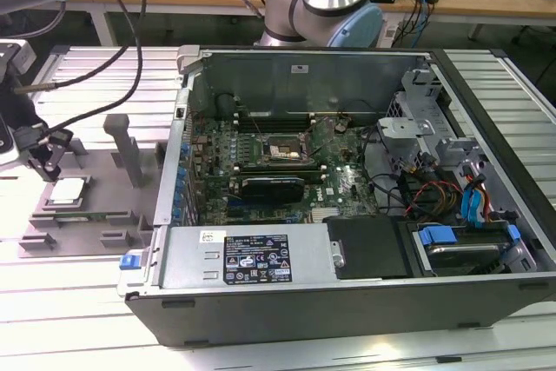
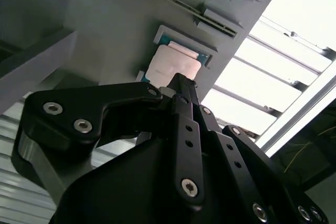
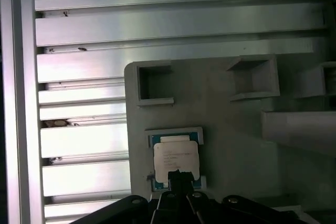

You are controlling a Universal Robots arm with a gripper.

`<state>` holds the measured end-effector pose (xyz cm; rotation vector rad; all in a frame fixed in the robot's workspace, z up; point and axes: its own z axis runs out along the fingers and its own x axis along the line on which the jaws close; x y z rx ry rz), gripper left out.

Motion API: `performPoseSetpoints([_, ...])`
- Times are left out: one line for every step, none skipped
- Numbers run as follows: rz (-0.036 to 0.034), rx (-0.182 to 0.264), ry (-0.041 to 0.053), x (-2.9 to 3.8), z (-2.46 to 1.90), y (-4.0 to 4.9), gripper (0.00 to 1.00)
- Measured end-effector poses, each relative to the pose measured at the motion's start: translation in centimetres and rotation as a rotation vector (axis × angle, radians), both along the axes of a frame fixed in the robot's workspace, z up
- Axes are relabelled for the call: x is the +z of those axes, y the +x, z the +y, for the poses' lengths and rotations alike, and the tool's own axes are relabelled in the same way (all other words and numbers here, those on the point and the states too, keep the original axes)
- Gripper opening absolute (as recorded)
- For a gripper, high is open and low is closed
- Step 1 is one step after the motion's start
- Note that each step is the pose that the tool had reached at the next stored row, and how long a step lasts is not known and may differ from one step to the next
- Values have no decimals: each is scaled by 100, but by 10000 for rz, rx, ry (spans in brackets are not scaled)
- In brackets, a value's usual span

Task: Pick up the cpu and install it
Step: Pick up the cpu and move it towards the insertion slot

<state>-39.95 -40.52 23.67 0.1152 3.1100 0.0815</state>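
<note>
Jaws pressed together, nothing pinched between the 2 fingers; in both wrist views they taper to 1 narrow tip. Gripper [image 3: 176,174] hangs over the cpu [image 3: 176,156], tip overlapping 1 edge of the chip; contact cannot be judged. Cpu lies flat, pale metal top up, seated in a square recess of the grey tray [image 3: 236,140]. In the exterior view the gripper [image 1: 45,162] stands at the exterior view's left, just beside the cpu [image 1: 68,190], with an upright post [image 1: 126,149] of the tray near it. Tray rests on the slatted aluminium table [image 1: 87,319]. Open computer case [image 1: 347,280] sits to the exterior view's right of the tray, well apart from the cpu.
</note>
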Motion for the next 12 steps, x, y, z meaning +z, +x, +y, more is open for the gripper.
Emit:
performPoseSetpoints([1,1,0,-28,-4,0,11])
performPoseSetpoints([1,1,0,-63,-6,0,11])
performPoseSetpoints([2,1,0,-97,-7,0,11])
performPoseSetpoints([1,1,0,-133,-8,0,11])
performPoseSetpoints([0,1,1,-179,-8,0,11])
performPoseSetpoints([1,2,0,-185,-8,0,11])
performPoseSetpoints([3,1,-1,-184,-8,0,11])
performPoseSetpoints([3,1,-1,-184,-8,0,11])
performPoseSetpoints([1,2,0,-186,-8,0,11])
performPoseSetpoints([1,2,0,-186,-8,0,11])
performPoseSetpoints([1,2,0,-186,-8,0,11])
performPoseSetpoints([1,1,0,-186,-8,0,17])
